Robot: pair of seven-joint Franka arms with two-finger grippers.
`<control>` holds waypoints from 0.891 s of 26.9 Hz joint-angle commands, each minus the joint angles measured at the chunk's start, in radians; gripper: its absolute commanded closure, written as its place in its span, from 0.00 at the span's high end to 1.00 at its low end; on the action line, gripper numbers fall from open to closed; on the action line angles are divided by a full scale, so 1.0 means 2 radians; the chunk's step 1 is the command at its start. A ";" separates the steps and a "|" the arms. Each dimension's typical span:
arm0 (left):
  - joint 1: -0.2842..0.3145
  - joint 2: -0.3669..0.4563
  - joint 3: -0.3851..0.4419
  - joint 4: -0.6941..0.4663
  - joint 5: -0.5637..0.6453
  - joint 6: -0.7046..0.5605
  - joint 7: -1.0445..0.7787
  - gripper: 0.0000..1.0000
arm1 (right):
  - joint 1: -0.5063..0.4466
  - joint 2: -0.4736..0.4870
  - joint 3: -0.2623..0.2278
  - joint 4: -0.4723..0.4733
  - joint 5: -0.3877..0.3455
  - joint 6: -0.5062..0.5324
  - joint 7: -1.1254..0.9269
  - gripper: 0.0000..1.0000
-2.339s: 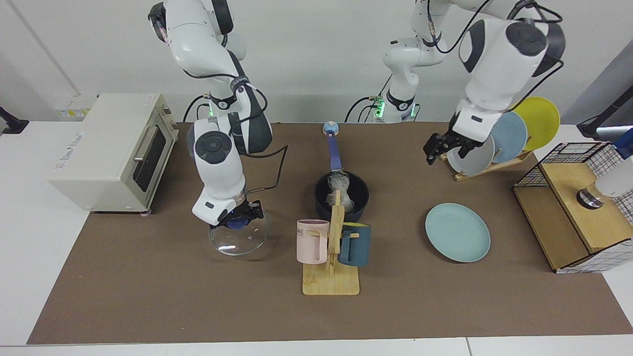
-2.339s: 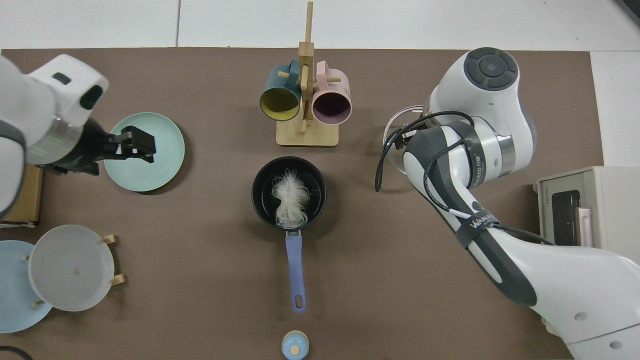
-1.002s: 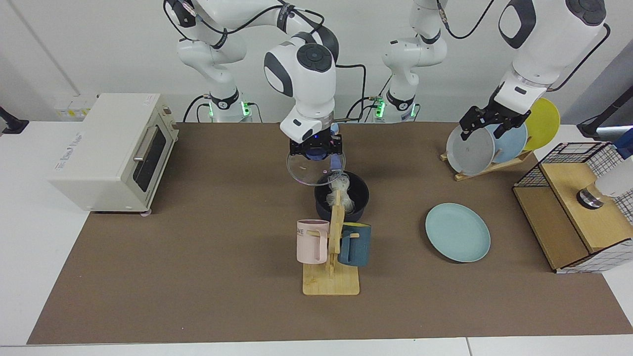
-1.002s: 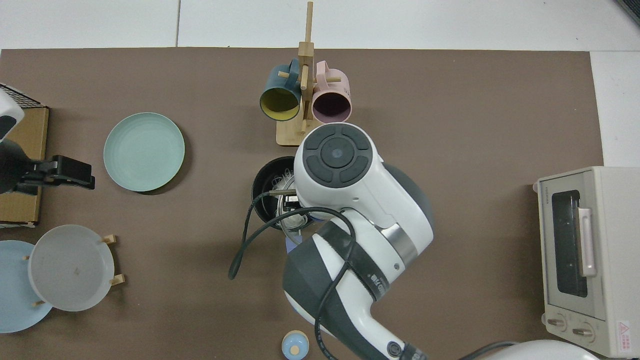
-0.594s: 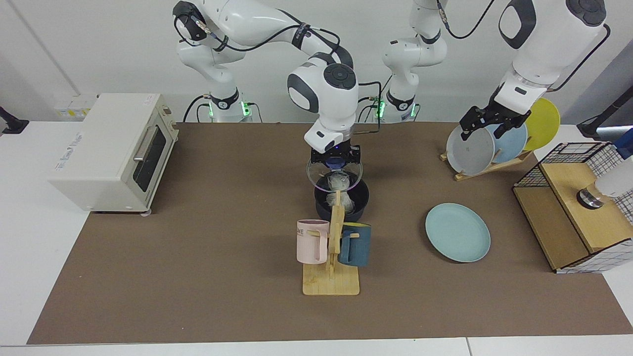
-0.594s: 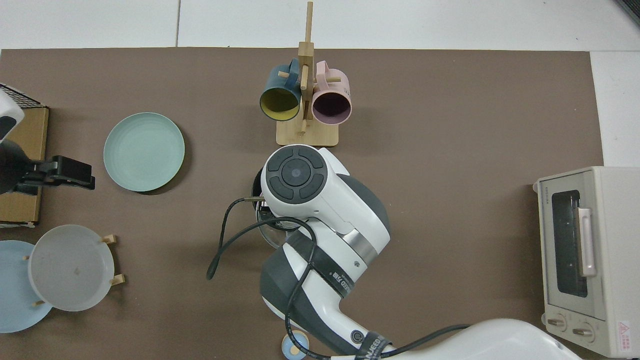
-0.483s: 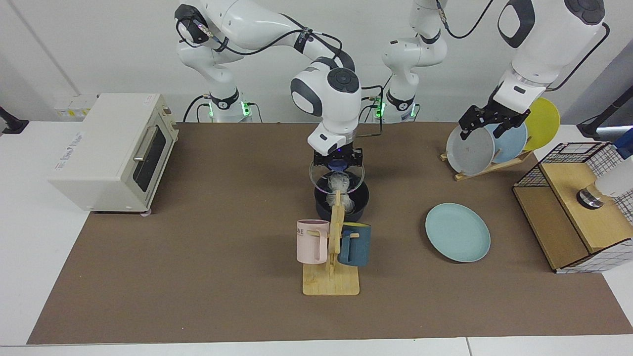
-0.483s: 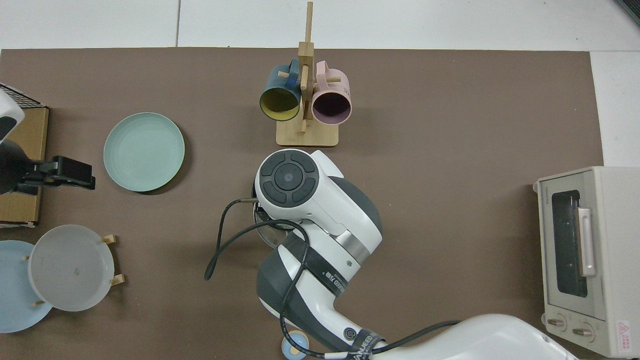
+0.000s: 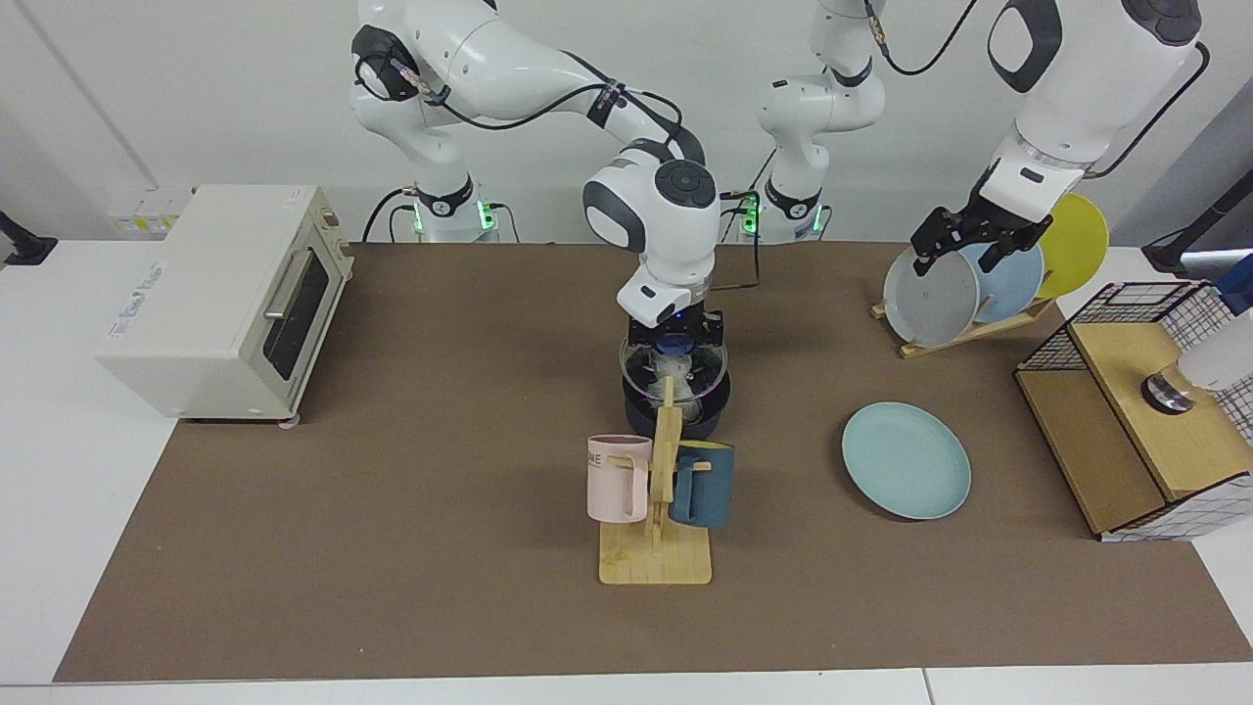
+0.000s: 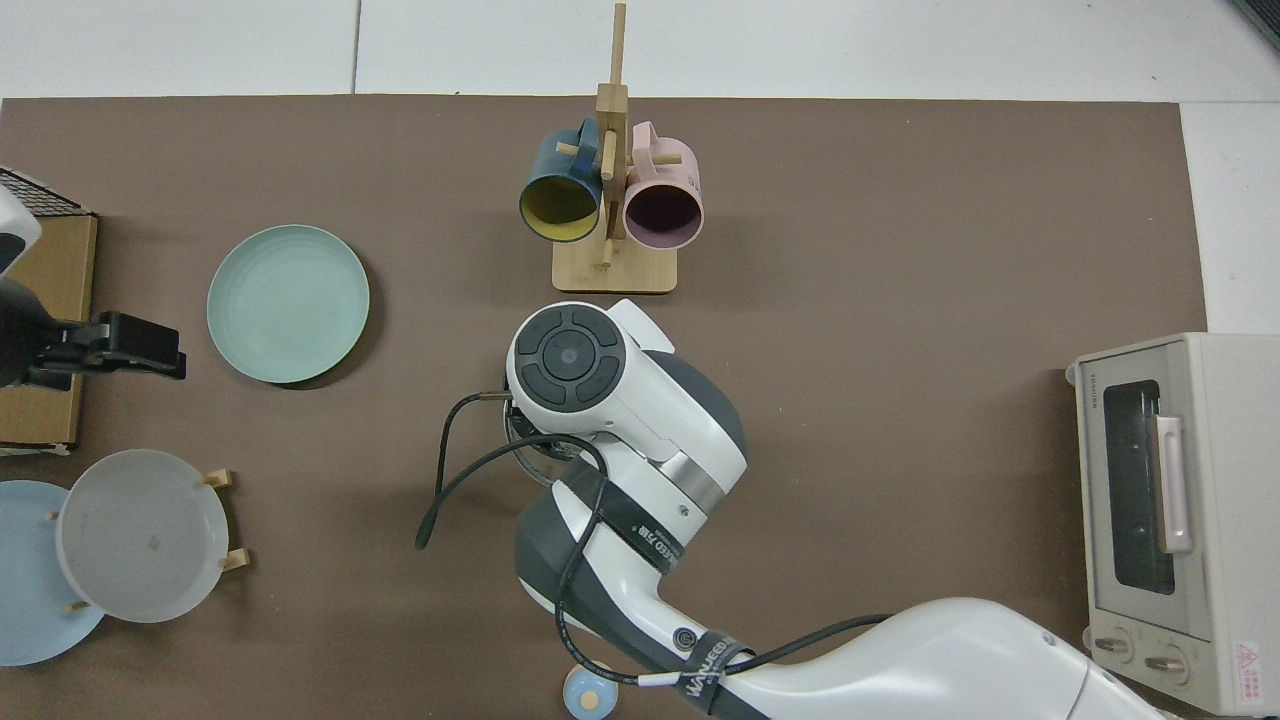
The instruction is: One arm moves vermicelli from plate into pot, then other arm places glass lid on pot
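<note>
We are at the lid-placing step: the right gripper, reaching in from the base at the facing view's left, is pinching the blue knob of the glass lid and has it right over the pot, still a little above the rim as far as we can judge. Through the glass we see the vermicelli sitting inside the pot, and the plate lies bare on the brown surface, well apart toward the facing view's right, so the noodle transfer looks done. The lid sits directly under the gripper, knob between the fingers, roughly level over the pot's mouth. From above we cannot check the fit, because the arm's wrist hides both pot and lid; only a sliver of the rim peeks out beside it. What the next move calls for, in our judgement, is lowering the lid onto the rim, then letting go of the knob and lifting straight up so the lid is not dragged off centre. The mug rack stands just in front of the pot, so there is little room that way. The left gripper waits, fingers spread and holding nothing, up by the plate rack at the facing view's right.
</note>
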 commanded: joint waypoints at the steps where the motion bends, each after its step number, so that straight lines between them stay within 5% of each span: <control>1: -0.001 -0.011 0.003 -0.011 0.003 0.009 0.007 1.00 | -0.003 0.015 0.008 0.012 -0.020 0.017 0.017 0.00; 14: -0.001 -0.011 0.003 -0.011 0.003 0.009 0.007 1.00 | -0.001 0.046 0.008 0.063 -0.022 0.005 0.015 0.00; 24: -0.001 -0.011 0.003 -0.011 0.003 0.009 0.007 1.00 | 0.016 0.084 0.009 0.131 -0.041 -0.058 0.012 0.00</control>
